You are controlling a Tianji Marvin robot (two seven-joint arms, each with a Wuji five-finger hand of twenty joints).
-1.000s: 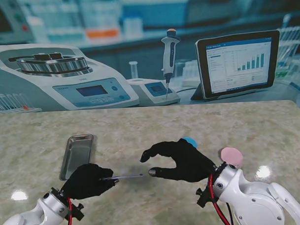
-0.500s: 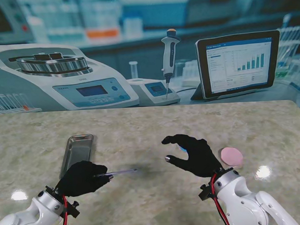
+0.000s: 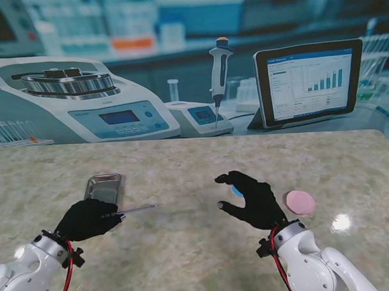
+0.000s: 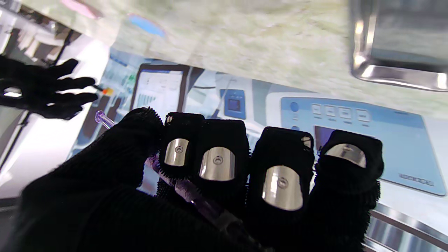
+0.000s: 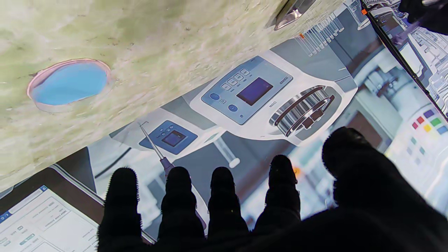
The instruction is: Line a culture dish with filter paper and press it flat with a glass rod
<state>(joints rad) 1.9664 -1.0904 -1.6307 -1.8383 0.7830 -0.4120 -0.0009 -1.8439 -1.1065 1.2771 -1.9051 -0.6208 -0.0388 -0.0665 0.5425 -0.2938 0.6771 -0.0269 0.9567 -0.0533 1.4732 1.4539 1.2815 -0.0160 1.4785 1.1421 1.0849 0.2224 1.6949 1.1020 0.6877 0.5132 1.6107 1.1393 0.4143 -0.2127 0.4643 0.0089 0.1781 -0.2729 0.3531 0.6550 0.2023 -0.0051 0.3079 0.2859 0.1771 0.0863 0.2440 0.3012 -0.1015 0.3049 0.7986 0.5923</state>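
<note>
My left hand (image 3: pixel 87 219) is shut on a thin glass rod (image 3: pixel 134 210) whose free end points right over the table. The left wrist view shows the rod (image 4: pixel 190 190) pinched between thumb and curled fingers (image 4: pixel 217 164). My right hand (image 3: pixel 252 198) hovers open with fingers spread, empty. Just beyond it lies the culture dish with blue filter paper (image 3: pixel 236 190), mostly hidden by the fingers in the stand's view. The right wrist view shows this dish (image 5: pixel 68 84) as a blue disc in a clear rim on the stone top.
A steel tray (image 3: pixel 103 188) lies on the table just beyond my left hand. A pink disc (image 3: pixel 300 201) rests to the right of my right hand. A printed lab backdrop runs along the table's far edge.
My left hand has pulled left and away from the middle, carrying the rod toward the tray. My right hand has drawn back to the right and come down lower, uncovering part of the dish.
</note>
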